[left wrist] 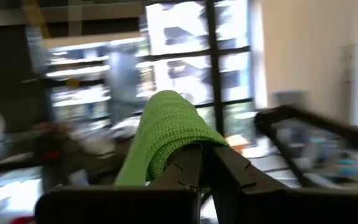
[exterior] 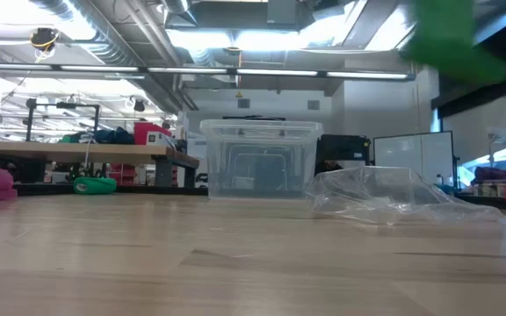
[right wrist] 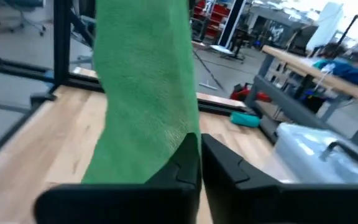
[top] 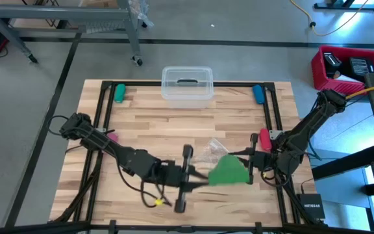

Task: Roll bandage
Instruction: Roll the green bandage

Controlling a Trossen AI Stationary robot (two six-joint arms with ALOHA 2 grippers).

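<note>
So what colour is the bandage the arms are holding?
Bright green; the bandage shows best in the right wrist view.

One bandage [top: 226, 171], two grippers, left [top: 188, 170] and right [top: 249, 166], one clear bin [top: 187, 85], one plastic bag [top: 208, 153], two pink rolls [top: 263, 140] (one each side), one green cylinder [top: 119, 93], one blue [top: 258, 94].

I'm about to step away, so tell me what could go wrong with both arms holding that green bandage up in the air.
1. The bandage hangs between the left tool and right tool, each pinching only an edge; it might slip out.
2. The clear plastic bag lies just beside them; lowering the fabric could snag or drag it.
</note>
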